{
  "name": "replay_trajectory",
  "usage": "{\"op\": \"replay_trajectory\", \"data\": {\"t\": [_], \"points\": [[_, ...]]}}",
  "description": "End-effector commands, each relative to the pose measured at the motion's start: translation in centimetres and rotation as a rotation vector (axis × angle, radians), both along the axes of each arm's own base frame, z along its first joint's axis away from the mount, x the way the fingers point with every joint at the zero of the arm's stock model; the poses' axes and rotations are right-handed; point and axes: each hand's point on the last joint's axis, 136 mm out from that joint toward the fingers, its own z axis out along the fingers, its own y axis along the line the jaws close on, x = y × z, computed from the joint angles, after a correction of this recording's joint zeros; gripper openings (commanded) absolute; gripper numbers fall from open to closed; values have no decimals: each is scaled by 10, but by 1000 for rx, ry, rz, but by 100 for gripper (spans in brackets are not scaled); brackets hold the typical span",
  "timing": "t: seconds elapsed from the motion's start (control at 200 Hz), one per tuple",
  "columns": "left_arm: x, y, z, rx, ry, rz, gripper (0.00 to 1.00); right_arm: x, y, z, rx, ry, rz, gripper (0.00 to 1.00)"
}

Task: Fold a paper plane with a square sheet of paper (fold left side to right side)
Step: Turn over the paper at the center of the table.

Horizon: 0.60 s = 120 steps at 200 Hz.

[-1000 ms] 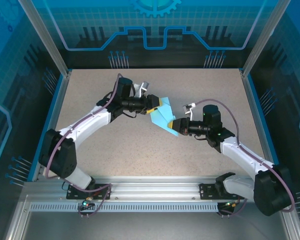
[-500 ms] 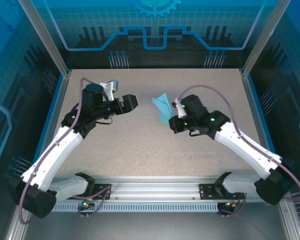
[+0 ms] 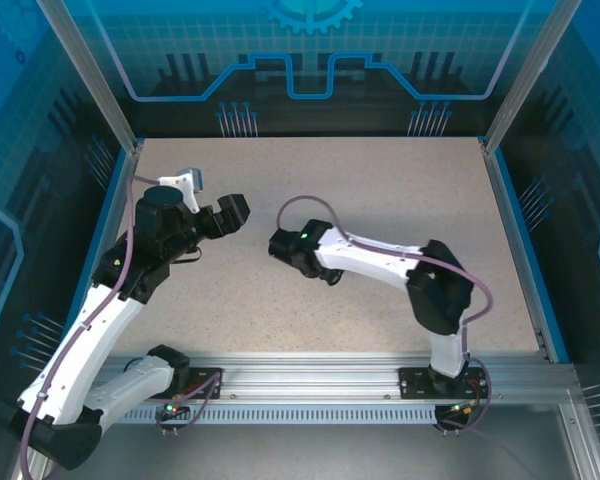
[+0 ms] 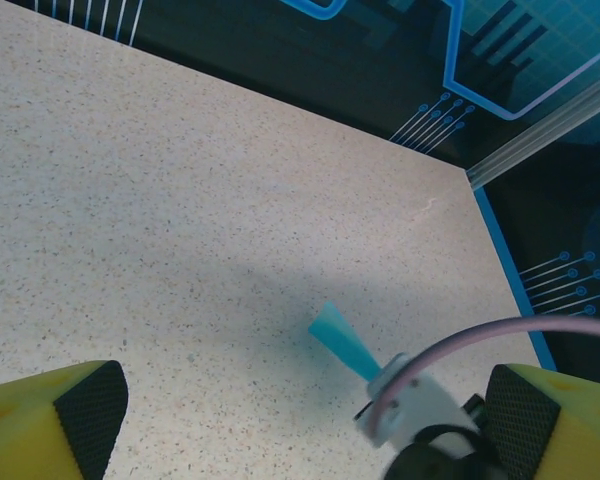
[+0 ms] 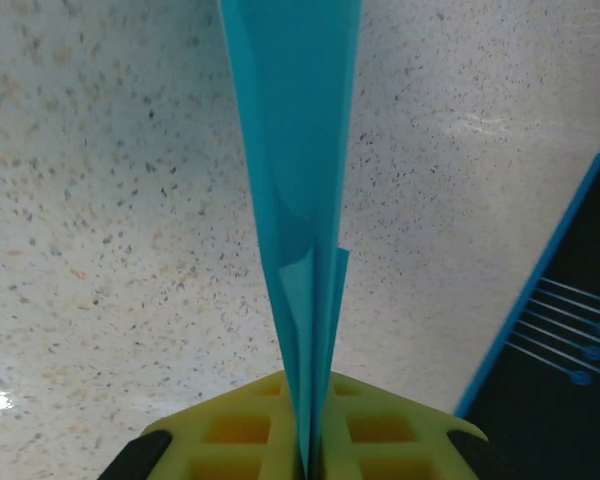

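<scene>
Pinching the paper plane [image 5: 295, 150] tight in the right gripper [image 5: 308, 445].
Poking straight out in front of the yellow fingers [image 5: 380, 430], over the speckled table [image 5: 100, 200]. Holding the left gripper [image 4: 305, 415] wide apart with nothing inside, blue paper tip out ahead of its black pads [image 4: 90, 410].

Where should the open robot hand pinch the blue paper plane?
Probably the free end of the paper plane, sticking out beyond the right gripper clamping its other end. It's folded flat, so the left gripper should approach from that end, one finger on each flat face.
</scene>
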Motion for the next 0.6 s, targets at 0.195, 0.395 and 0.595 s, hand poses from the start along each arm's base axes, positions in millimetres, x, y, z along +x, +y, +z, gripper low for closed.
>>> {"op": "replay_trajectory", "data": {"t": [0.195,0.395,0.595], "points": [[-1,5,-16,32,45,14,96,-19,18,-42,-234,150,138,13],[1,-1,-21,18,83,-9,97,-47,32,-68,-131,317,153,23],[5,-15,-30,-21,151,-61,97,-64,43,-59,25,372,117,47]]}}
